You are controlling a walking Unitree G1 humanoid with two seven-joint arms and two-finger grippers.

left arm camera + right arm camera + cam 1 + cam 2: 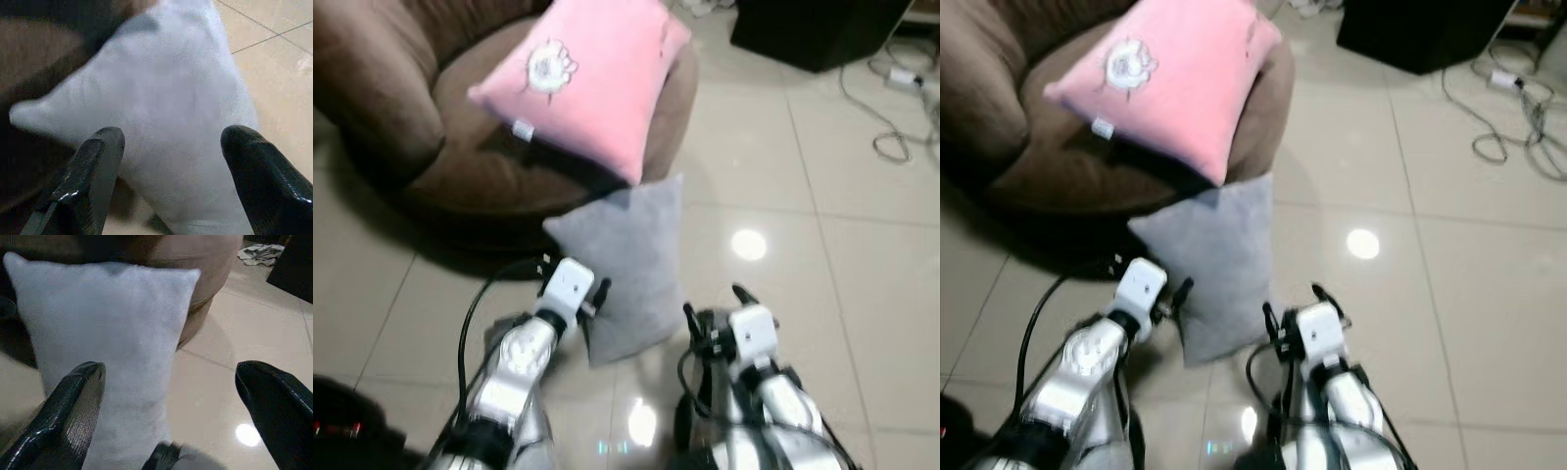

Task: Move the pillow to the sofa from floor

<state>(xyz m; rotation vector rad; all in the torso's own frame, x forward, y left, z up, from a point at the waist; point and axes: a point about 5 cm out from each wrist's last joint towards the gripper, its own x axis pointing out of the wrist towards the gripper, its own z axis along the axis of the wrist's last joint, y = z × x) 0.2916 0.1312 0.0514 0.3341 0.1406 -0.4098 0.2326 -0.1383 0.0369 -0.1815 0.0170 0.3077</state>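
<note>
Upper left of the head view: a round brown sofa (401, 108) is taking up the corner, with a pink pillow (587, 78) lying tilted across its seat and overhanging the front edge. Lower left: the left gripper (592, 299) is sitting at the left edge of the grey pillow (626, 259), which is standing on the tiled floor (803, 264), leaning against the sofa's front directly below the pink one. In the left wrist view the two black fingers (93, 171) are spread wide, with the grey pillow's face filling the gap between them; whether either pad is touching the fabric cannot be told, and nothing is clamped. Centre: the grey pillow is running from frame middle down toward the two wrists, its lower corner lying between them. Lower right: the right gripper (715, 308) is hovering just beside the pillow's right edge; in its wrist view the fingers (73, 401) are likewise spread wide, one in front of the pillow, the other over bare tile, gripping nothing. Upper right: a dark cabinet (813, 29) is standing on the floor, with loose cables (901, 117) trailing beside it.
</note>
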